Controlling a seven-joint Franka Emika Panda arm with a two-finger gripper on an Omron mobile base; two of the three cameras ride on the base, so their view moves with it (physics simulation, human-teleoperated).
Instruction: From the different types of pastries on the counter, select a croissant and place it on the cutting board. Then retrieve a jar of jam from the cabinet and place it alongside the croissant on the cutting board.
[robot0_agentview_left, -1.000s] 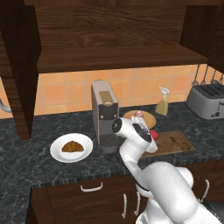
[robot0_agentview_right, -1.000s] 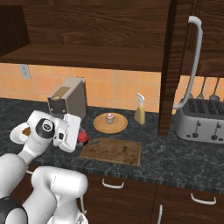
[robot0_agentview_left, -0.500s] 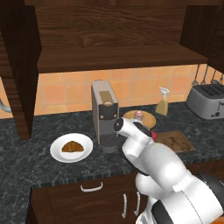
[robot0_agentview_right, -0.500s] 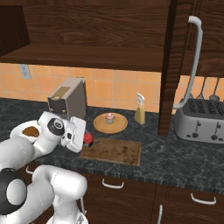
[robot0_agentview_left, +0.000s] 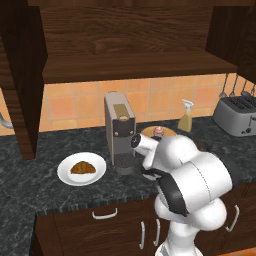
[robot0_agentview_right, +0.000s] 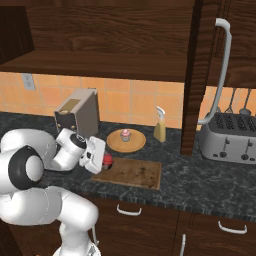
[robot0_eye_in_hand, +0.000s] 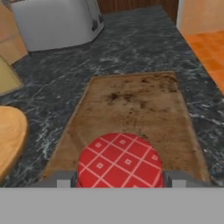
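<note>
Two plates sat on the dark speckled counter (robot0_agentview_right: 200, 175) beneath the brown wall cabinet (robot0_agentview_right: 115, 35): a white one (robot0_agentview_left: 65, 172) carrying the croissant (robot0_agentview_left: 82, 168), and a round wooden one (robot0_agentview_right: 135, 145) with the pink cupcake (robot0_agentview_right: 125, 135), with a coffee machine (robot0_agentview_left: 119, 131), spray bottle (robot0_agentview_right: 160, 131) and toaster (robot0_agentview_right: 231, 142) along the tiled wall. The gripper (robot0_agentview_right: 104, 163) was clamped on the jar of jam (robot0_eye_in_hand: 120, 161), its red chequered lid showing between the fingers, at the near end of the bare wooden cutting board (robot0_eye_in_hand: 135, 105).
</note>
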